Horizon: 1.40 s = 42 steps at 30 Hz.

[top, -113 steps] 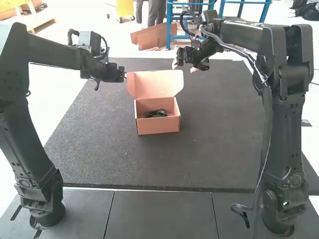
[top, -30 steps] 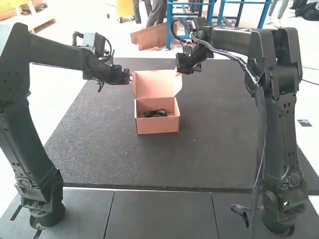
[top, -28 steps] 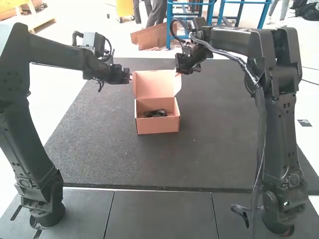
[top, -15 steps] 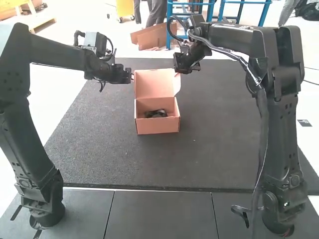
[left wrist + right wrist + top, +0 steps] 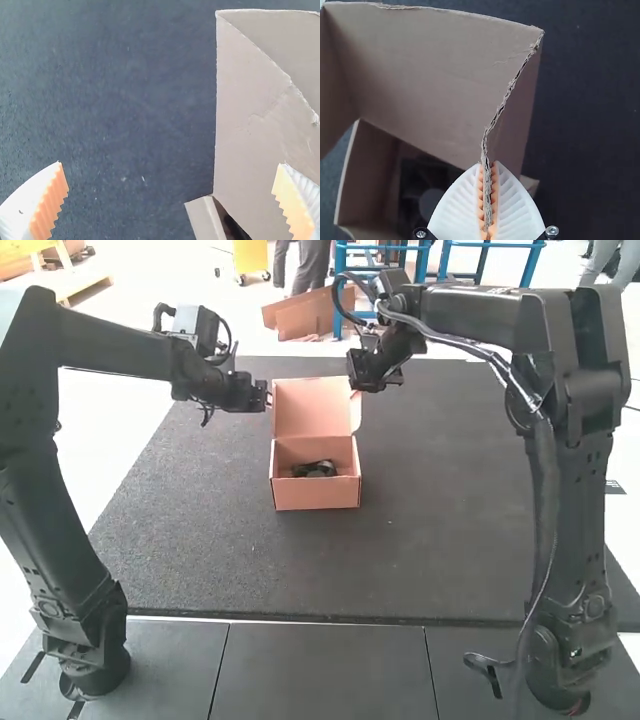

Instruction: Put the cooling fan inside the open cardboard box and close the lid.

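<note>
A small cardboard box (image 5: 316, 488) stands mid-mat with its lid (image 5: 312, 405) upright at the back. The black cooling fan (image 5: 315, 468) lies inside it; in the right wrist view the fan (image 5: 417, 192) sits low in the box beneath the lid (image 5: 430, 80). My right gripper (image 5: 357, 380) is at the lid's right side, shut on the torn edge of its side flap (image 5: 512, 100). My left gripper (image 5: 262, 397) is at the lid's left edge and is open. Its orange pads (image 5: 47, 200) straddle the lid's edge (image 5: 250, 125) without touching it.
The box rests on a dark mat (image 5: 450, 520) with bare mat on every side of it. Loose cardboard pieces (image 5: 300, 310) lie on the floor beyond the mat's far edge. Both arm bases stand at the near edge.
Both grippers came in toward the lid, left moving right and right moving left and down. The right gripper went from apart to shut on the side flap, which folded inward.
</note>
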Each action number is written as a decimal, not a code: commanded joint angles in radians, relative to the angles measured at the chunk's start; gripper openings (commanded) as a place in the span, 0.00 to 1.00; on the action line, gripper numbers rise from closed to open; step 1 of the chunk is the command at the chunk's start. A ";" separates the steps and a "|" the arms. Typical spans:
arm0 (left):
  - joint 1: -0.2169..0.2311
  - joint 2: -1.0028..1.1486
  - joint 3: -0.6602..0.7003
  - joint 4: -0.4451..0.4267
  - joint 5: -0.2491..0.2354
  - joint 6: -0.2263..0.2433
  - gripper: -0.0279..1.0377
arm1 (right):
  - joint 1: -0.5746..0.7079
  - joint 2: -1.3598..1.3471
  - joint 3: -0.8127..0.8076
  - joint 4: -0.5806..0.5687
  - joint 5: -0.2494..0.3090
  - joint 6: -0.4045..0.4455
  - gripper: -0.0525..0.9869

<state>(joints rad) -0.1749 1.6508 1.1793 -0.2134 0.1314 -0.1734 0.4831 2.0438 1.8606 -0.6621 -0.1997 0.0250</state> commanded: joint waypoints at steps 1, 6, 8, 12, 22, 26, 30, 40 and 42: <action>-0.006 -0.052 0.005 -0.003 0.010 0.006 0.94 | 0.023 -0.060 -0.034 0.013 -0.023 -0.011 0.04; -0.008 -0.065 0.002 -0.026 0.010 0.006 0.94 | 0.031 -0.086 -0.104 0.044 -0.027 -0.011 0.04; -0.009 -0.068 0.002 -0.037 0.010 0.006 0.94 | 0.038 -0.094 -0.129 0.056 -0.029 -0.011 0.04; -0.015 -0.075 -0.004 -0.049 0.007 0.006 0.94 | 0.051 -0.103 -0.173 0.079 -0.030 -0.011 0.04; -0.034 -0.080 -0.021 -0.047 -0.001 0.000 0.94 | 0.075 -0.142 -0.262 0.144 -0.038 -0.005 0.04; -0.051 -0.085 -0.021 -0.055 -0.001 -0.003 0.94 | 0.091 -0.162 -0.311 0.174 -0.038 0.000 0.04; -0.064 -0.085 -0.021 -0.069 -0.003 -0.003 0.94 | 0.104 -0.185 -0.362 0.196 -0.038 0.004 0.04; -0.067 -0.115 -0.047 -0.089 -0.003 0.000 0.94 | 0.132 -0.214 -0.452 0.240 -0.035 0.006 0.04; -0.067 -0.128 -0.061 -0.090 -0.003 0.002 0.94 | 0.134 -0.214 -0.459 0.240 -0.035 0.004 0.04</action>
<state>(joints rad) -0.2359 1.5719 1.1271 -0.3096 0.1276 -0.1734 0.5755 1.8538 1.4170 -0.4225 -0.1764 0.0261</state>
